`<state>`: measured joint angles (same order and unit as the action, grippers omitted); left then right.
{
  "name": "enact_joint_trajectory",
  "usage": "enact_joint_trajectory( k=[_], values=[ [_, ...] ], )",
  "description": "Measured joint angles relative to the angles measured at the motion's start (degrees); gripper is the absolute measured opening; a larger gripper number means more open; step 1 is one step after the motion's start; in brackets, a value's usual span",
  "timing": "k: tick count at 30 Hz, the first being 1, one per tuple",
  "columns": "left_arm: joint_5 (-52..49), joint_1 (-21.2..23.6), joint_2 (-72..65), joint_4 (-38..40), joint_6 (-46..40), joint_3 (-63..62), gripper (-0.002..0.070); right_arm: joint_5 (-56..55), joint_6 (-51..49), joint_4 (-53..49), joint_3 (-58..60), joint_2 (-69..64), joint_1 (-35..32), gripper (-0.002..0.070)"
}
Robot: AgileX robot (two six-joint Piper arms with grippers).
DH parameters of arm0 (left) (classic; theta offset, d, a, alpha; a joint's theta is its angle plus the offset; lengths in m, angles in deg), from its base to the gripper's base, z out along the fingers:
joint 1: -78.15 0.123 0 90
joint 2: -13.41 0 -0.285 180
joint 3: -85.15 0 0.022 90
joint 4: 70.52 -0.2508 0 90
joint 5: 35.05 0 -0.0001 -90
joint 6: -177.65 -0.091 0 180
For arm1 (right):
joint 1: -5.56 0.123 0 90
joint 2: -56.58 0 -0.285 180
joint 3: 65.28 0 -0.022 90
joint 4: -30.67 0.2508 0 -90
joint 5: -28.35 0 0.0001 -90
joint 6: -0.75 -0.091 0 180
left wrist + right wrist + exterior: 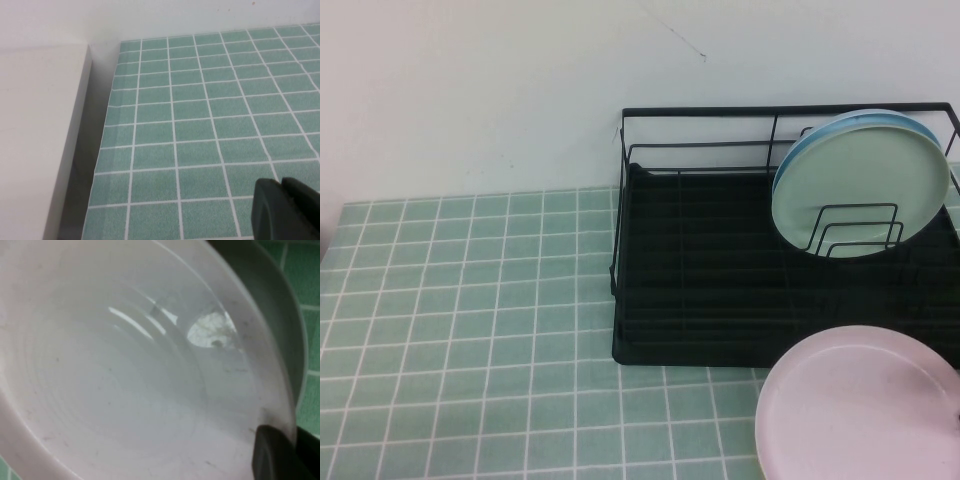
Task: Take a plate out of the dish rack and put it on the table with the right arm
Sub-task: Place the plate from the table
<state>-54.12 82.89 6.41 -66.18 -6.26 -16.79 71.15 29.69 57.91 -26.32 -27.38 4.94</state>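
The pale pink plate [860, 410] is out of the dish rack [720, 300], at the near right, and overlaps the rack's front right corner in the high view. It fills the right wrist view [125, 370]. My right gripper [292, 440] is shut on the plate's rim, with one black finger [275, 457] on the plate's inner face and the other behind the rim. The mint-green tiled table [470, 330] shows beyond the plate. My left gripper [282, 189] is shut and empty, low over the tiles near the table's left edge.
A pale green plate [860, 185] stands upright in the rack's back right slots, with a light blue plate's rim [840, 125] just behind it. A white wall [520, 90] runs behind the table. A white panel [35, 140] stands beside the table's left edge.
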Motion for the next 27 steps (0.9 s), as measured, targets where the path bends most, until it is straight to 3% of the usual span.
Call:
enact_joint_trajectory(
  k=[12,21,27],
  values=[
    [0.0,0.0,0.0,0.0,0.0,0.0,-0.0003,-3.21,0.73,0.11,0.0,-5.92,0.0,0.0022],
    [0.0,0.0,0.0,0.0,-0.08,0.0,-0.0003,-3.32,0.73,0.11,0.0,-5.95,0.0,0.023],
    [0.0,0.0,0.0,0.0,-0.08,0.0,-0.0003,0.69,-1.46,-0.9,-1.18,-5.51,0.0,0.0253]
  ],
)
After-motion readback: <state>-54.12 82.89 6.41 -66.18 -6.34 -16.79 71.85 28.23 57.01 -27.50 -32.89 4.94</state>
